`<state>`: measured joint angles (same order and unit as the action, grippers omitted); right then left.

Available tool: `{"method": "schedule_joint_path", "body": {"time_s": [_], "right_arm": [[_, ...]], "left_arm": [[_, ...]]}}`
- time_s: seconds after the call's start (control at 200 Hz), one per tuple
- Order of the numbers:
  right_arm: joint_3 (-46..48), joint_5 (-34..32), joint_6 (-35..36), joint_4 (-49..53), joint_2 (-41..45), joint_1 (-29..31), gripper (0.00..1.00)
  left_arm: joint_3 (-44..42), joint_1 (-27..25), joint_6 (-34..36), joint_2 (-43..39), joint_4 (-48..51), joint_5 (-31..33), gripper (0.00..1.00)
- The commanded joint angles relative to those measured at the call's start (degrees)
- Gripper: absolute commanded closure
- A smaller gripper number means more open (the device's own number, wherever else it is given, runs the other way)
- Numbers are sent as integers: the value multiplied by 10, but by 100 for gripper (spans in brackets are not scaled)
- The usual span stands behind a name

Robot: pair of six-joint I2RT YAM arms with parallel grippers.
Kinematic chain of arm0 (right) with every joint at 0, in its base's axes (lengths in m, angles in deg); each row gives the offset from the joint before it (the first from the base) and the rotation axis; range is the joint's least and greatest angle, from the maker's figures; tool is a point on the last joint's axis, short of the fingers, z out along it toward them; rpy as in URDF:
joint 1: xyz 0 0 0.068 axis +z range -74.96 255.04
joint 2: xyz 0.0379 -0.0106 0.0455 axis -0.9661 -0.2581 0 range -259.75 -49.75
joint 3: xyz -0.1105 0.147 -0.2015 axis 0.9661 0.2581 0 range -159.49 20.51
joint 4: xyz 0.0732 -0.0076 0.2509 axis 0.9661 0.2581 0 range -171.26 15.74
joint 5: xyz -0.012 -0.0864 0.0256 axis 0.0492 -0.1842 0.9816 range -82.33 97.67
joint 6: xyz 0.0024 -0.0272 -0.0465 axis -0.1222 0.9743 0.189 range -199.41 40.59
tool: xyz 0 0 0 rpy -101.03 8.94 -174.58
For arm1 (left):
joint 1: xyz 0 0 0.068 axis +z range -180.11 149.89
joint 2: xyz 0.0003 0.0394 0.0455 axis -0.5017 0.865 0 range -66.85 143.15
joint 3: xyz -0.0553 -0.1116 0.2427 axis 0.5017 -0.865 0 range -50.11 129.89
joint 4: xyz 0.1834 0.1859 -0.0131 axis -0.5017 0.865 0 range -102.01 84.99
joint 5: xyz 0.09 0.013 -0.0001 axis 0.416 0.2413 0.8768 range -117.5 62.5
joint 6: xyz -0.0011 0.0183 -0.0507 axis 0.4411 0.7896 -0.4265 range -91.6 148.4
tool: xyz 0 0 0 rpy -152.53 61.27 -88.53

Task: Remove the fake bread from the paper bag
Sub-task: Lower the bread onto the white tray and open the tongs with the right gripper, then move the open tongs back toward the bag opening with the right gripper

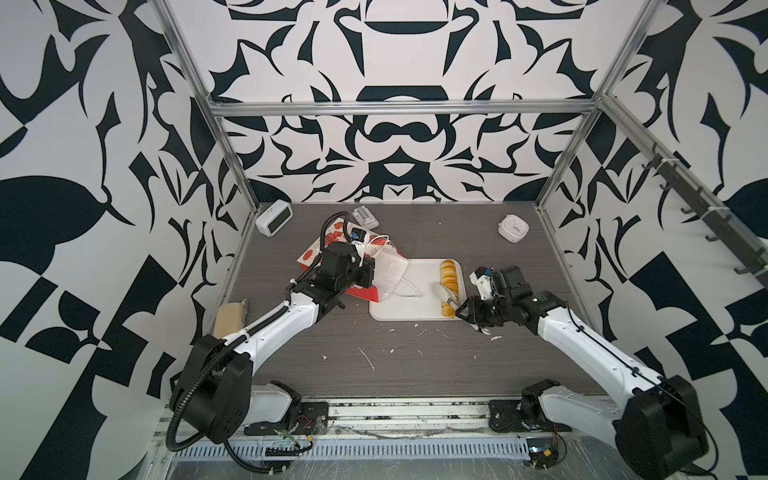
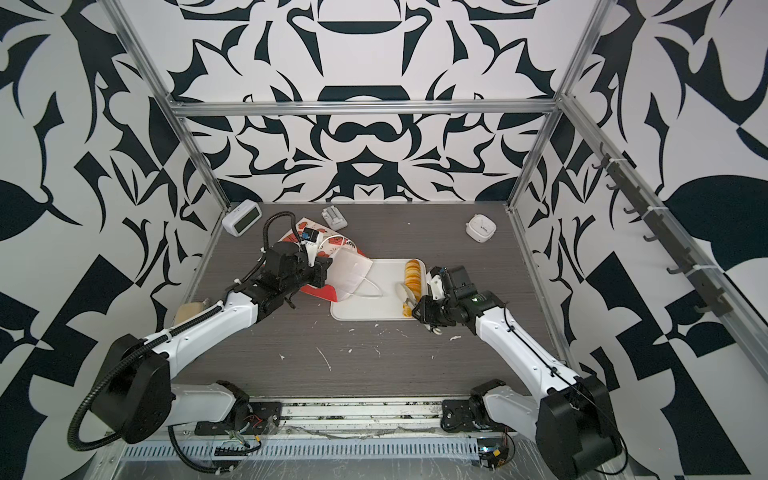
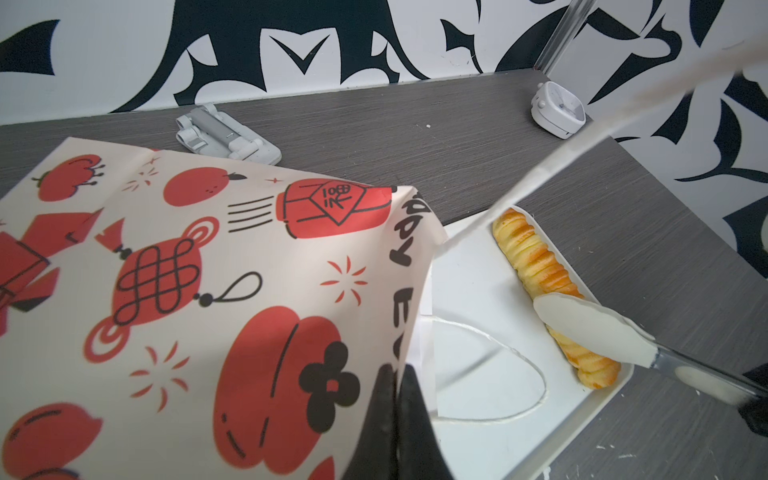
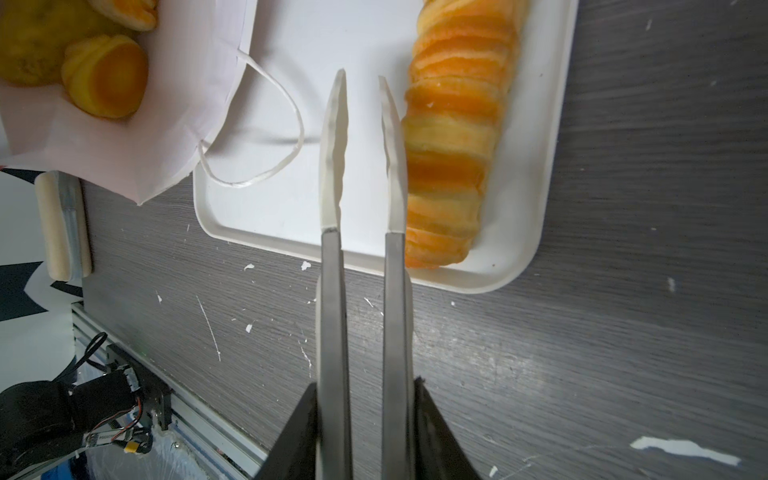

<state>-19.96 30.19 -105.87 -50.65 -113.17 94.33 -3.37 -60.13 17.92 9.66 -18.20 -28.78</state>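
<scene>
I'm seeing left hand [image 3: 397, 374] clamping paper bag [image 3: 208, 270] rim; right hand [image 4: 365, 384] gripping tongs [image 4: 332, 166], tips apart, just beside twisted stick [image 4: 449, 137] lying on tray [image 4: 291, 41].

1. In both top views the left arm [image 1: 286, 311] covers most of the paper bag [image 1: 309, 254]; only a printed corner, at 10 o'clock from the tray [image 1: 399, 309], a red side and the white mouth show.
2. The left claw [image 3: 395, 374], pinched on the bag's rim, is cropped to two black fingers [image 3: 415, 424].
3. The fake bread [image 4: 104, 77] in the bag's mouth is cut by the right wrist picture's edge; its count is unclear.
4. The twisted stick [image 4: 449, 145] loses one end there; the tongs [image 1: 440, 290] cover its middle in a top view.
5. The right claw [image 4: 365, 390], clamping the tongs, is cropped too.
6. A blurred white strip [image 3: 582, 137] crosses the left wrist view; unidentifiable.
</scene>
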Motion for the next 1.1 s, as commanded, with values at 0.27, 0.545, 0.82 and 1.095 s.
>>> {"method": "schedule_joint_path", "body": {"time_s": [0.27,0.545,0.82,1.095], "right_arm": [[-18,-32,31,22,40,0,64],[-48,43,28,-26,63,55,66],[-108,-42,45,-73,-16,192,65],[-114,-44,35,-221,-143,225,65]], "left_arm": [[5,0,-5,-7,10,0,95],[13,0,12,-13,24,-9,95],[58,0,83,-11,110,-30,96],[153,0,169,15,233,38,96]]}}
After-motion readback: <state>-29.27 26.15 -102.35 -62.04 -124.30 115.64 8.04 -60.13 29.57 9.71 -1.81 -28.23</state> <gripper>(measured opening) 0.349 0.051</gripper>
